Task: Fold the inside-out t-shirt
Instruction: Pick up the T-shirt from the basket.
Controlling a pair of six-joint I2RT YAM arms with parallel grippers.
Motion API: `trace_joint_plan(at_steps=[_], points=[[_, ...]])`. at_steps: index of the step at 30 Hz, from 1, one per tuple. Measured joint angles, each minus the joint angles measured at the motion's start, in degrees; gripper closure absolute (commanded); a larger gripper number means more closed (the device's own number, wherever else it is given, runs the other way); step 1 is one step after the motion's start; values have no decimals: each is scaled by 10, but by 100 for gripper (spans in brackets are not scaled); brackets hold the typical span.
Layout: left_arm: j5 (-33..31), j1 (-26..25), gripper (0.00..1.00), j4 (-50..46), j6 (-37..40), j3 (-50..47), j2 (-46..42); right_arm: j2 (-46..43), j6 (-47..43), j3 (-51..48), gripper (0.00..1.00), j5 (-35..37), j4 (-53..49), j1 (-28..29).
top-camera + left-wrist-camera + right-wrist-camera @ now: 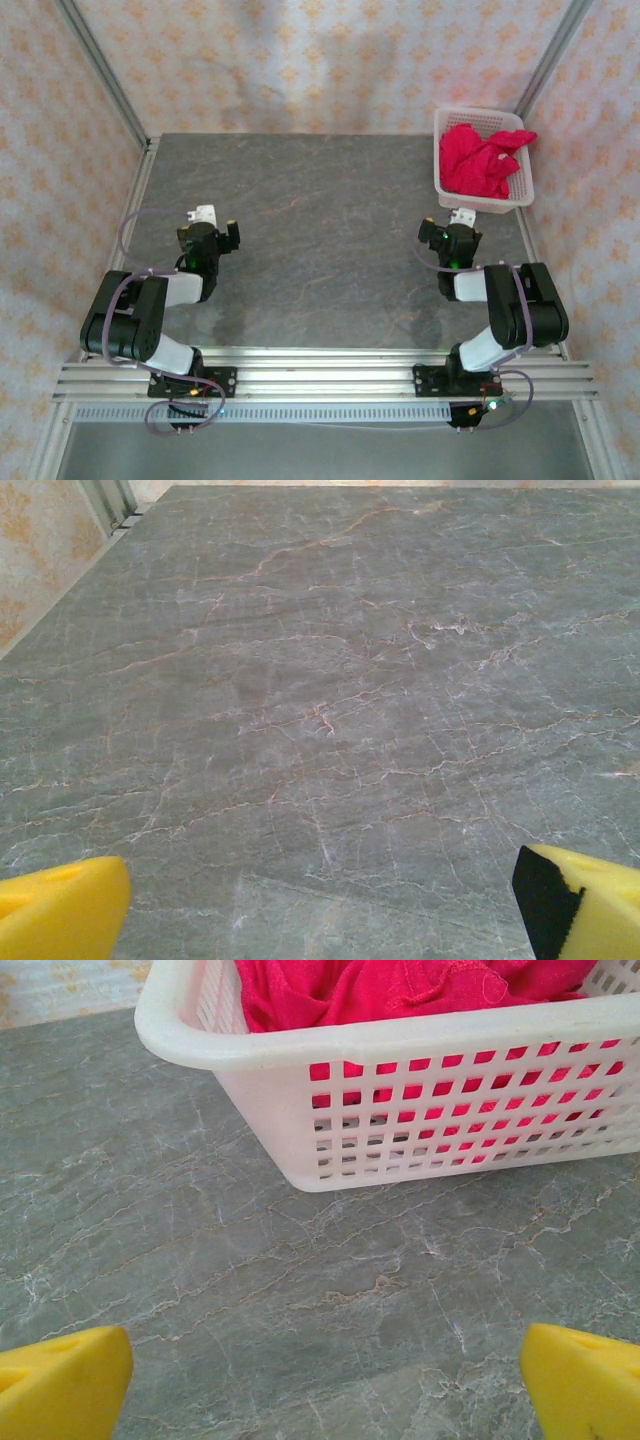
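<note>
**1 shirt in 1 basket, 2 claws wide open and empty**

I count 1 inside-out t-shirt (480, 160), crimson and bunched in a heap inside 1 white mesh basket (486, 204). A fold of it laps over the basket's far right rim. The basket stands on the desk (330, 230).

I have 2 arms and 2 claws. The right claw (458, 222) sits near the basket's near wall, apart from it and aimed at it. Its 2 yellow pads (60, 1385) are spread to the full, and I see just bare desk between them. The right arm is folded, its elbow drawn back away from the basket and its forearm reaching towards it.

The left claw (213, 220) is well apart from the basket, off to its left and low over the desk. Its 2 yellow pads (60, 910) are equally wide and hold nothing. The left arm is folded the same way, mirrored.
</note>
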Motion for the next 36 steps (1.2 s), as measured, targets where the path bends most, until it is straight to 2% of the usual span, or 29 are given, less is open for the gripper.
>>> trace_joint_plan(at_steps=[2,4,8,10,12,14,16,18,22,25,28,32,36], points=[[-6,0,0,-4,0,2,-1,-3,-1,-1,1,21,7,6],[-26,-5,0,-63,-2,25,-14,-32,-8,-8,1,58,-4,24],[-47,-15,0,-243,-30,132,-102,-196,0,3,1,139,-116,70],[-50,-17,0,-317,-58,193,-151,-258,35,42,1,187,-178,70],[-37,-17,0,-375,-80,241,-186,-283,91,104,1,223,-255,65],[3,-17,0,-404,-85,261,-206,-280,132,166,1,215,-311,49],[62,-17,0,-428,-85,263,-212,-249,166,233,1,195,-368,27],[110,-17,0,-462,-87,263,-203,-179,195,328,1,182,-442,7],[147,-17,0,-535,-93,286,-173,-22,232,511,1,159,-560,-16],[161,-17,0,-565,-93,306,-167,77,264,613,7,129,-637,-37],[158,-17,0,-576,-103,310,-175,163,298,696,13,89,-700,-70],[92,-15,0,-606,-165,310,-185,275,320,801,14,60,-770,-103],[47,1,0,-617,-214,302,-188,358,321,881,16,50,-814,-108]])
